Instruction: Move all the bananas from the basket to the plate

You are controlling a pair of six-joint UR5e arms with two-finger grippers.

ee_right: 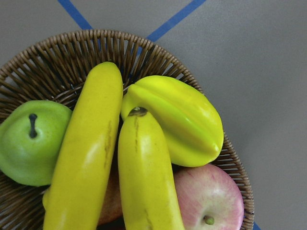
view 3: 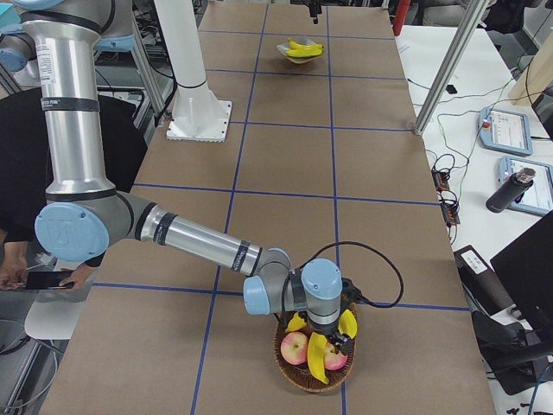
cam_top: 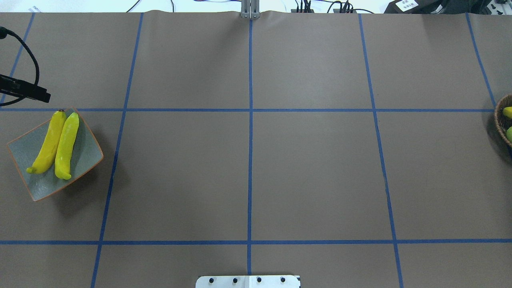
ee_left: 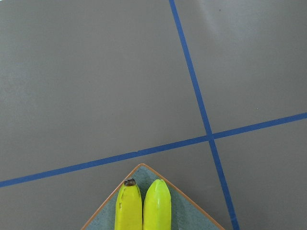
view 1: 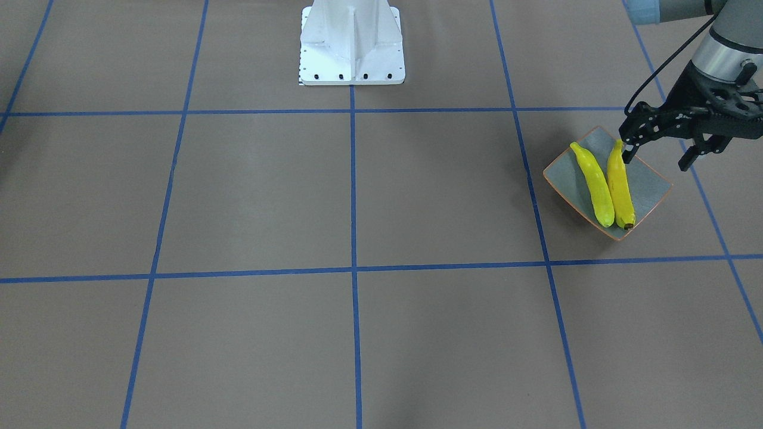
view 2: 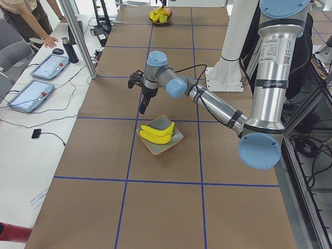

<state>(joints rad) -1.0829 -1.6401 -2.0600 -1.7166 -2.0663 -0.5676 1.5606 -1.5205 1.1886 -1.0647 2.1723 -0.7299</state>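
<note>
Two bananas lie side by side on the grey-green plate (view 1: 648, 179), a yellow one (view 1: 620, 185) and a greenish one (view 1: 598, 186); the overhead view shows the plate (cam_top: 26, 150) at the table's far left. My left gripper (view 1: 656, 158) hangs open and empty high above the table, by the plate's side farthest from the robot. Two more bananas (ee_right: 86, 148) (ee_right: 144, 177) rest in the wicker basket (ee_right: 96, 40) at the opposite end. My right gripper (view 3: 329, 335) hovers low over the basket (view 3: 302, 379); I cannot tell whether it is open or shut.
The basket also holds a starfruit (ee_right: 177, 120), a green apple (ee_right: 26, 139) and a red apple (ee_right: 211, 201). The robot's white base (view 1: 351, 44) stands mid-table. A side bench carries tablets (view 2: 33, 93), with a person (view 2: 21, 15) beside it.
</note>
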